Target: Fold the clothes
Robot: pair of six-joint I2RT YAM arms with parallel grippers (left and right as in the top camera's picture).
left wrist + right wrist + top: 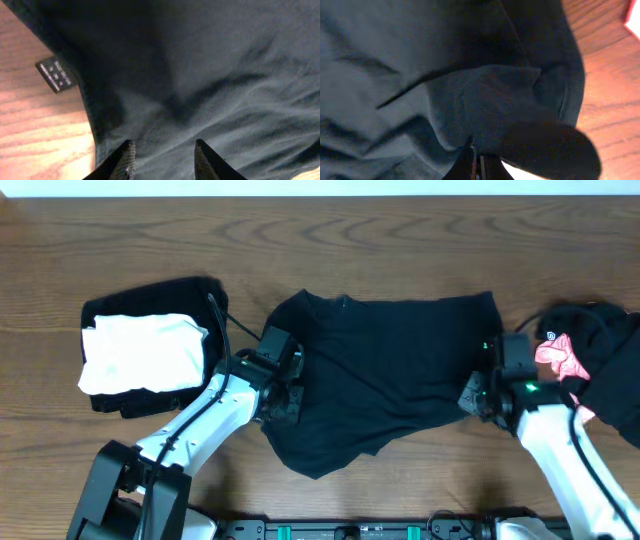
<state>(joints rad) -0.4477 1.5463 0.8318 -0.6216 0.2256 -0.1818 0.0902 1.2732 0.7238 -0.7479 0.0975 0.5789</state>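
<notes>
Black cloth T-shirt [385,370] lay spread on the brown wooden worktop [400,240]. The right gripper [476,159] had its jaws pinched on one side edge. The left gripper [162,152] hung over the other, jaws apart and empty. This looked like the grasping step, but the right should open next.

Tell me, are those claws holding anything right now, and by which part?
The right gripper looks shut on the black shirt, pinching a fold by its right sleeve edge. The left gripper is open over the shirt's left side, holding nothing.
</notes>
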